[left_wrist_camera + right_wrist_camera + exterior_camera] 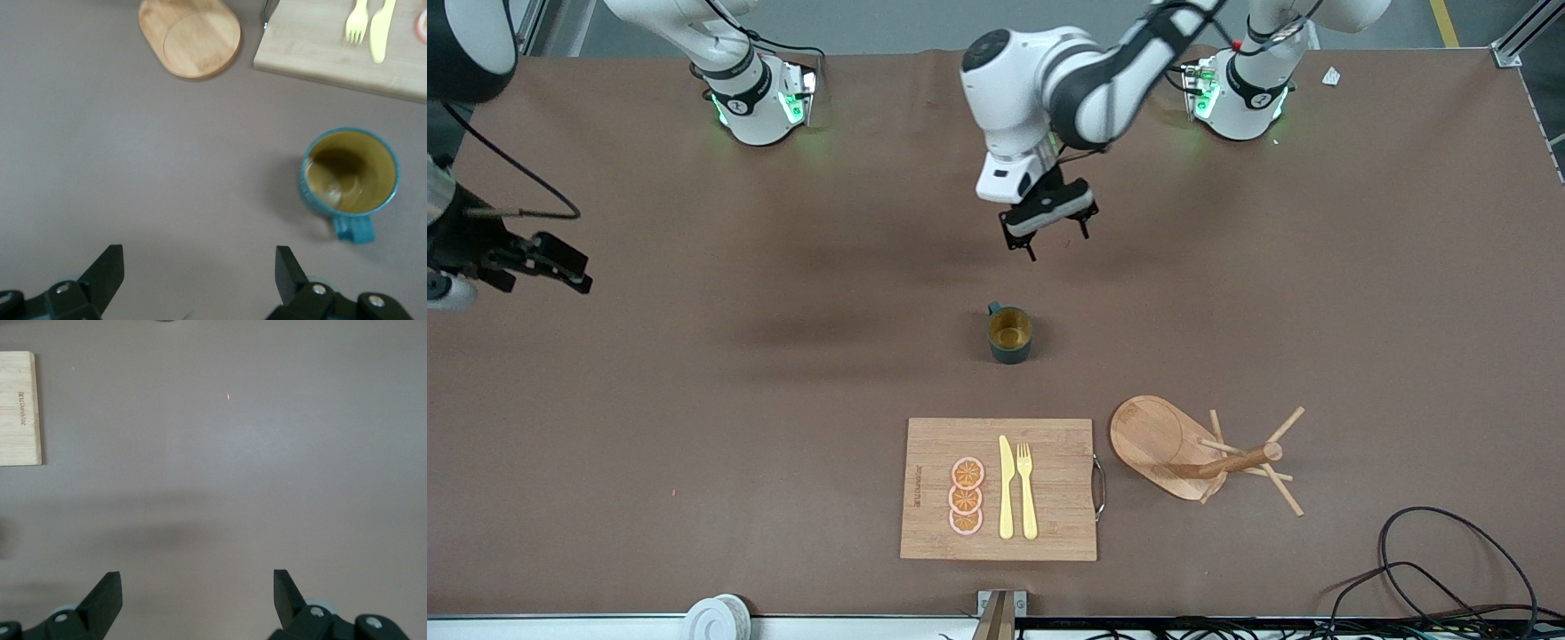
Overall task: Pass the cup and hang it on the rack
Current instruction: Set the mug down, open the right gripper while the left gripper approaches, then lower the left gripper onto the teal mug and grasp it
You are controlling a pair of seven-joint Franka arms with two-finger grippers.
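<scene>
The dark teal cup (1009, 334) stands upright on the brown table near its middle, yellow-ochre inside showing, handle toward the robots' bases. In the left wrist view the cup (349, 179) is apart from the fingers. My left gripper (1048, 233) is open and empty, in the air over bare table between the cup and the bases; it also shows in the left wrist view (199, 273). The wooden rack (1199, 452) stands upright on its base, nearer the front camera than the cup, toward the left arm's end. My right gripper (560, 267) is open and empty at the right arm's end, also in its wrist view (197, 597).
A rectangular wooden cutting board (938, 524) with orange slices (966, 496), a yellow knife (1006, 489) and fork (1027, 491) lies beside the rack. Black cables (1432, 569) coil at the table's near corner. A white roll (718, 618) sits at the near edge.
</scene>
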